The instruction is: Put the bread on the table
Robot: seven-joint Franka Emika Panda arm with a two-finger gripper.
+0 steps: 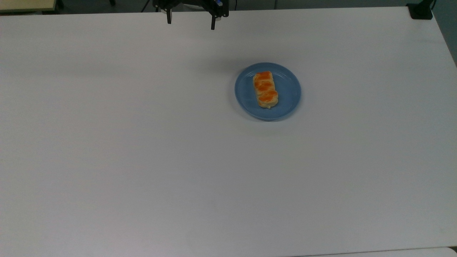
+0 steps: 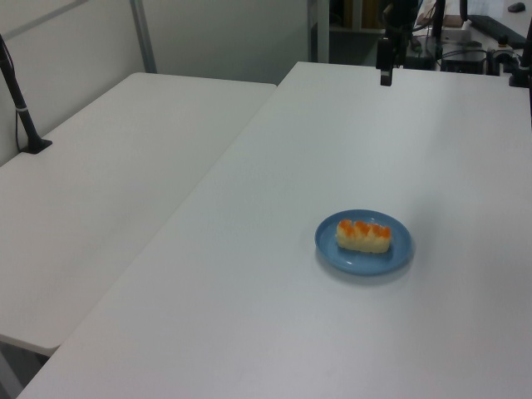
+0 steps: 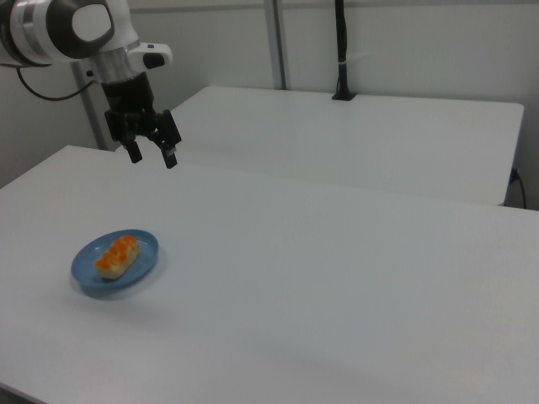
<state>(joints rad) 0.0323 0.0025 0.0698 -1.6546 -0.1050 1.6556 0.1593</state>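
Bare white table (image 1: pixel 142 160) fills the foreground of the top view, with nothing resting on it near the camera. Farther in, a blue plate (image 1: pixel 289 96) sits on the table, and the bread (image 1: pixel 265 89) lies flat in the plate's middle, its long axis running roughly up and down in the top view, three orange patches facing up.

Nothing of the task looks done yet: the bread is on the plate, untouched, and not on the table surface. The whole job remains, by my reading: reach the bread, grasp it, lift it clear of the plate's rim and set it down on bare table.

Up at the far edge in the top view hangs the gripper (image 1: pixel 190 20), its two fingers spread wide apart and holding nothing. It is raised above the table, as the right view shows. The bread lies well apart from it, toward the top view's right and nearer the camera; in the right view the plate sits below the gripper and slightly to the right view's left.
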